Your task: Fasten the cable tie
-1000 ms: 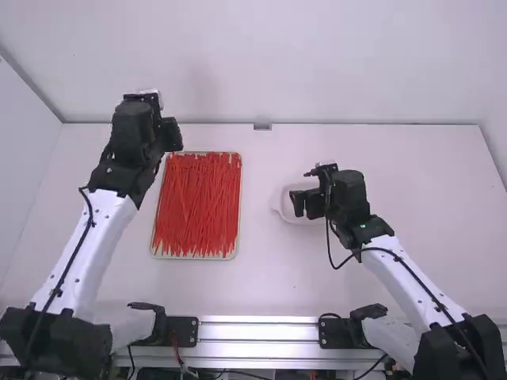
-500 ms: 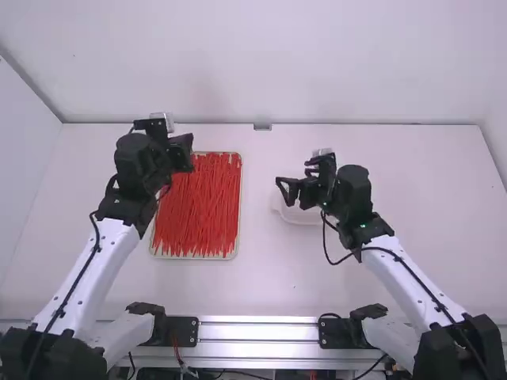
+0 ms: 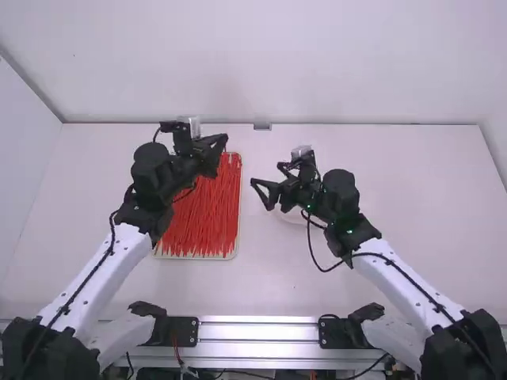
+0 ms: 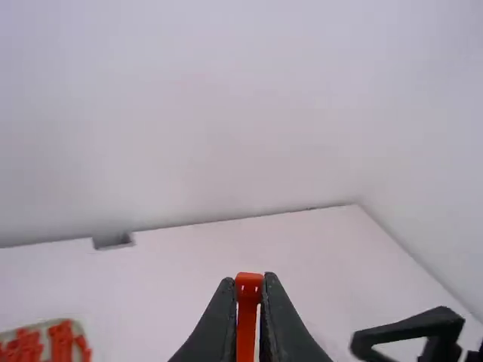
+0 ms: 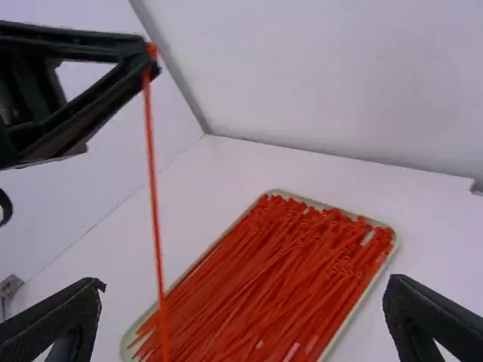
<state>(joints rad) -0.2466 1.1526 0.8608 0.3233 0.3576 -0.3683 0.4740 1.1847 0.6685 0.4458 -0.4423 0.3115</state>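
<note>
White worktop (image 3: 412,198), matte. It's boxed in by a white back wall (image 3: 277,55) and a white side wall (image 3: 20,158) on the left. Small grey bracket (image 3: 262,125) sits at the seam of back wall and worktop, about mid-width. Pale tray (image 3: 198,256) with rounded corners lies left of centre, long side running away from the camera. White rounded object (image 3: 287,217) near the tray's right side, not touching, partly hidden; can't tell what it is. Aluminium rail (image 3: 253,328) runs along the near edge.

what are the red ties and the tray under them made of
Cable ties: likely nylon-type plastic, judging by the thin, uniformly orange-red, smooth strips. The held tie hangs as one long slim strip. Tray: pale matte rim, probably plastic, though coated board is possible.
</note>
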